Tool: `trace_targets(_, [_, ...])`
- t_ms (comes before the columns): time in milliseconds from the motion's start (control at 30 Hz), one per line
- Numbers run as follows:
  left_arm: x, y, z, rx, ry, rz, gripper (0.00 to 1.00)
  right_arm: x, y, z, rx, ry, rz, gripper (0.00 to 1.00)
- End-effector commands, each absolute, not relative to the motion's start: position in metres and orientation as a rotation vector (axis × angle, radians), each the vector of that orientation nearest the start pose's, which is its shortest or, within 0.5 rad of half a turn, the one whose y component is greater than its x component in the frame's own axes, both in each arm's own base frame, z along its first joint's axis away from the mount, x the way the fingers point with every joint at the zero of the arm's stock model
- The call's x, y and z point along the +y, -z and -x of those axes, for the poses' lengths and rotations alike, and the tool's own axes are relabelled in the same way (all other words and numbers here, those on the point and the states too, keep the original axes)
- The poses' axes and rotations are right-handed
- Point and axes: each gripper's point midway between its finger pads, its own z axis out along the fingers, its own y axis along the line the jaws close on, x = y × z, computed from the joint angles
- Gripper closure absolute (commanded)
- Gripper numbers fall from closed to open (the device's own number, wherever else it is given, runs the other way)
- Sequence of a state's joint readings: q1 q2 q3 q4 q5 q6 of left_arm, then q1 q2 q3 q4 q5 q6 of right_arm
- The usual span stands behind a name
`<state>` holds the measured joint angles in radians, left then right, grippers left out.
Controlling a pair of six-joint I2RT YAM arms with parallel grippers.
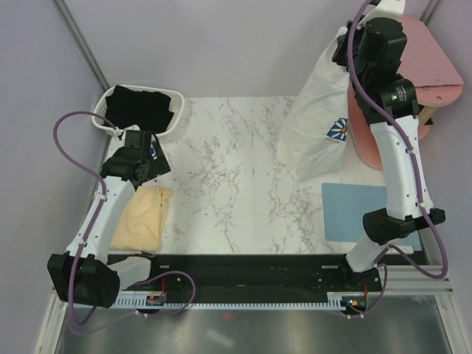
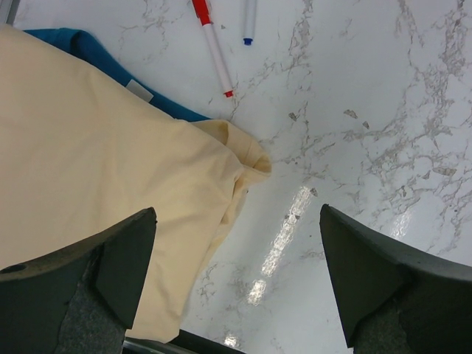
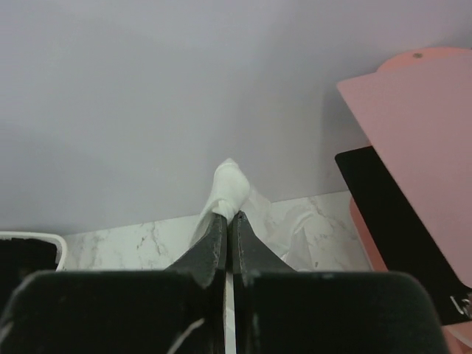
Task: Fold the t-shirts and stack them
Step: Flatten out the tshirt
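My right gripper (image 1: 345, 40) is shut on the white t-shirt (image 1: 318, 125) and holds it high at the back right; the cloth hangs down to the table with its blue daisy print (image 1: 338, 131) showing. In the right wrist view the white cloth (image 3: 231, 186) bunches above my closed fingertips (image 3: 227, 219). The pale yellow t-shirt (image 1: 141, 219) lies folded at the front left, also seen in the left wrist view (image 2: 96, 184). My left gripper (image 2: 236, 243) is open and empty well above the table beside the yellow shirt's edge. The black t-shirt (image 1: 144, 110) lies in a white basket (image 1: 104, 99).
A light-blue mat (image 1: 361, 210) lies at the front right. A pink board (image 1: 435, 70) with a black clipboard (image 3: 391, 214) stands at the back right. A red pen (image 2: 214, 48) and a blue pen (image 2: 249, 21) lie near blue cloth (image 2: 110, 63) under the yellow shirt.
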<state>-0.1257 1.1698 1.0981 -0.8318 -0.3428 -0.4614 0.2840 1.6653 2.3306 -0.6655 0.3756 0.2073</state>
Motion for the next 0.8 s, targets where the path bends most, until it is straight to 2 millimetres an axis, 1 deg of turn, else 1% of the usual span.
trace_targets(0, [0.009,-0.182,-0.289,2.344,-0.178,0.502,0.02,0.132,-0.504,-0.466,1.626,-0.246,-0.069,1.0])
trace_targets(33, [0.01,-0.182,-0.288,2.343,-0.184,0.501,0.02,0.149,-0.497,-0.468,1.642,-0.272,-0.011,1.0])
trace_targets(67, [0.011,-0.182,-0.288,2.342,-0.19,0.501,0.02,0.163,-0.484,-0.473,1.672,-0.264,0.016,1.0])
trace_targets(100, [0.012,-0.181,-0.288,2.342,-0.201,0.502,0.02,0.19,-0.478,-0.466,1.684,-0.289,0.077,1.0])
trace_targets(133, [0.013,-0.182,-0.288,2.338,-0.202,0.503,0.02,0.203,-0.471,-0.465,1.697,-0.284,0.12,1.0])
trace_targets(167, [0.013,-0.183,-0.288,2.338,-0.204,0.504,0.02,0.216,-0.459,-0.466,1.722,-0.283,0.142,1.0])
trace_targets(200, [0.013,-0.182,-0.287,2.339,-0.202,0.505,0.02,0.241,-0.446,-0.459,1.748,-0.308,0.194,1.0])
trace_targets(267, [0.013,-0.184,-0.287,2.332,-0.199,0.507,0.02,0.266,-0.426,-0.452,1.782,-0.339,0.245,1.0])
trace_targets(300, [0.012,-0.184,-0.287,2.331,-0.192,0.511,0.02,0.289,-0.399,-0.442,1.833,-0.354,0.301,1.0])
trace_targets(333, [0.012,-0.185,-0.287,2.329,-0.189,0.512,0.02,0.302,-0.385,-0.436,1.86,-0.382,0.316,1.0])
trace_targets(367, [0.012,-0.185,-0.288,2.33,-0.189,0.514,0.02,0.326,-0.379,-0.421,1.855,-0.434,0.356,1.0])
trace_targets(400, [0.011,-0.185,-0.289,2.328,-0.183,0.517,0.02,0.337,-0.346,-0.412,1.919,-0.442,0.386,1.0])
trace_targets(433, [0.011,-0.185,-0.289,2.33,-0.182,0.516,0.02,0.349,-0.333,-0.402,1.936,-0.468,0.409,1.0])
trace_targets(467, [0.01,-0.184,-0.289,2.333,-0.18,0.517,0.02,0.361,-0.331,-0.393,1.928,-0.522,0.393,1.0])
trace_targets(500, [0.01,-0.184,-0.289,2.334,-0.179,0.518,0.02,0.381,-0.298,-0.37,1.982,-0.556,0.454,1.0])
trace_targets(533, [0.01,-0.182,-0.289,2.34,-0.18,0.52,0.02,0.391,-0.288,-0.359,1.991,-0.59,0.468,1.0])
trace_targets(567, [0.009,-0.182,-0.29,2.341,-0.177,0.519,0.02,0.414,-0.287,-0.337,1.979,-0.67,0.468,1.0])
trace_targets(600, [0.009,-0.18,-0.29,2.347,-0.175,0.521,0.02,0.422,-0.261,-0.32,2.02,-0.686,0.5,1.0])
trace_targets(633, [0.008,-0.18,-0.29,2.348,-0.17,0.522,0.03,0.433,-0.253,-0.307,2.026,-0.722,0.508,1.0])
trace_targets(667, [0.007,-0.178,-0.291,2.352,-0.167,0.524,0.03,0.448,-0.25,-0.295,2.004,-0.77,0.512,1.0])
trace_targets(700, [0.006,-0.178,-0.291,2.355,-0.159,0.527,0.03,0.465,-0.229,-0.265,2.037,-0.802,0.556,1.0])
trace_targets(733, [0.005,-0.177,-0.292,2.357,-0.155,0.528,0.03,0.474,-0.222,-0.252,2.042,-0.814,0.566,1.0])
trace_targets(767, [0.004,-0.176,-0.292,2.361,-0.15,0.53,0.03,0.491,-0.207,-0.228,2.047,-0.847,0.613,1.0])
